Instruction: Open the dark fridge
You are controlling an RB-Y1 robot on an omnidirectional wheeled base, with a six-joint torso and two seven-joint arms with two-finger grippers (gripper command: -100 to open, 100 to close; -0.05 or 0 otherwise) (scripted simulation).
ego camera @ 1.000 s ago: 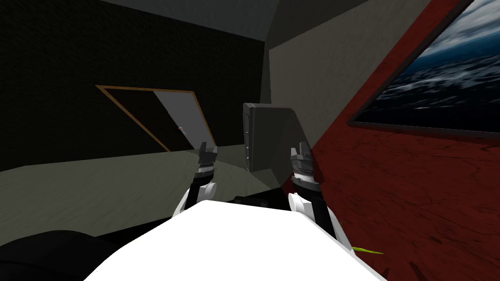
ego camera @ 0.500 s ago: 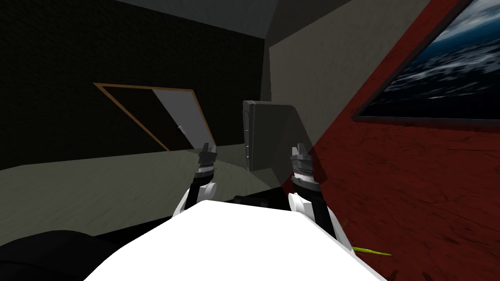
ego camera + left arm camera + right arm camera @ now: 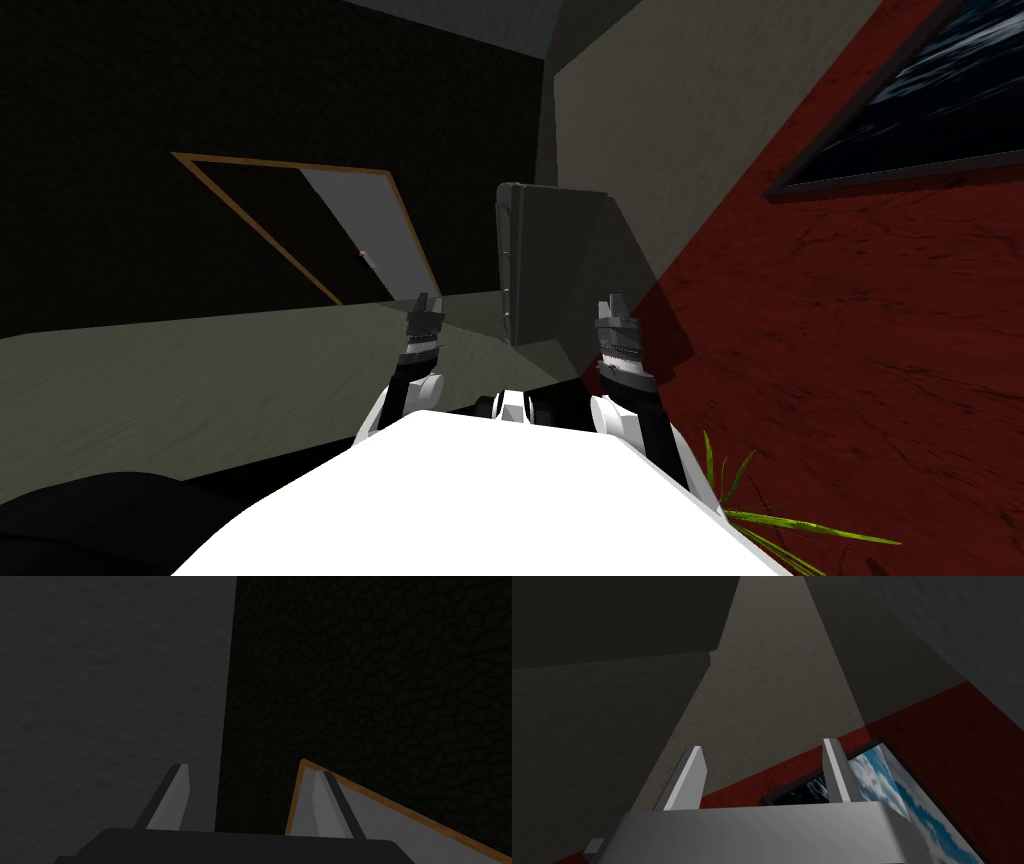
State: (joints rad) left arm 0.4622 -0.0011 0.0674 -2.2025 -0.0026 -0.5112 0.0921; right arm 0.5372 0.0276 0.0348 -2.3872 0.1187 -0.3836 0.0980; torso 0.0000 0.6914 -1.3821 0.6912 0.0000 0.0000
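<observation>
Well, the big red wall (image 3: 850,330) runs down my right side and meets a pale wall (image 3: 650,120) ahead. The grey floor (image 3: 200,390) spreads out in front of me. At its far left edge there is a doorway (image 3: 300,225) with an orange frame.

The dark fridge (image 3: 560,260) stands on the floor at the far edge, against the pale wall and close to the corner where the red wall starts. It is a tall box and it stands straight up. Its door looks closed. A thin ridged strip (image 3: 508,265) runs up and down its left edge. That may be the handle, but I cannot tell for sure.

The fridge is straight ahead of me, well apart from both arms. Nothing touches it yet. It sits between the two arms, a bit more to the right one.

The right gripper (image 3: 614,303) is up in front of my chest with its fingers spread apart and nothing in them. The left gripper (image 3: 427,302) is up the same way, spread and holding nothing.

I think the right arm is nearer the fridge body, but the left arm is closer to the strip. I need to roll closer before either arm can reach.
</observation>
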